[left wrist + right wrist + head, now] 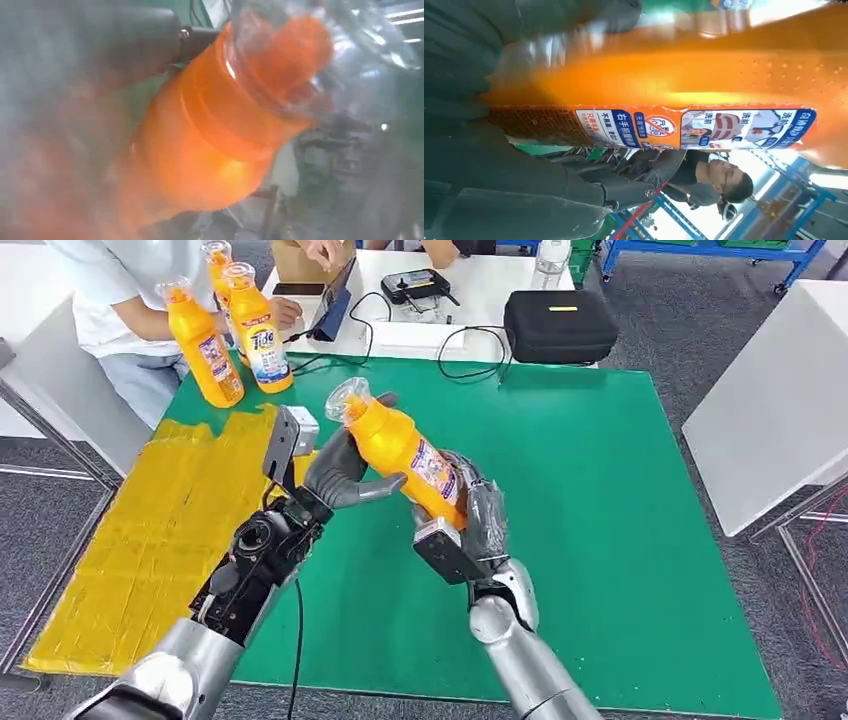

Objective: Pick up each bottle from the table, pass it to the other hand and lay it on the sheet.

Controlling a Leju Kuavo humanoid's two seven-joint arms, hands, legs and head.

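An orange bottle (pixel 398 445) with a clear cap hangs tilted above the green mat (pixel 620 500), cap pointing toward the far left. My right hand (pixel 472 517) grips its lower, labelled half (pixel 674 75). My left hand (pixel 338 475) is open beside the upper part just below the cap, fingers reaching to the far side and thumb on the near side; up close the bottle's shoulder (pixel 220 125) lies against that hand (pixel 90 45). The yellow sheet (pixel 160 530) covers the mat's left side, beneath my left arm. Three more orange bottles (pixel 205 345) (pixel 258 330) (pixel 218 262) stand at the far left corner.
A person in a white shirt (pixel 120 300) stands at the far left beside the standing bottles. Behind the mat, a white table carries a black case (pixel 560 325), cables and a controller (pixel 420 285). White panels flank both sides.
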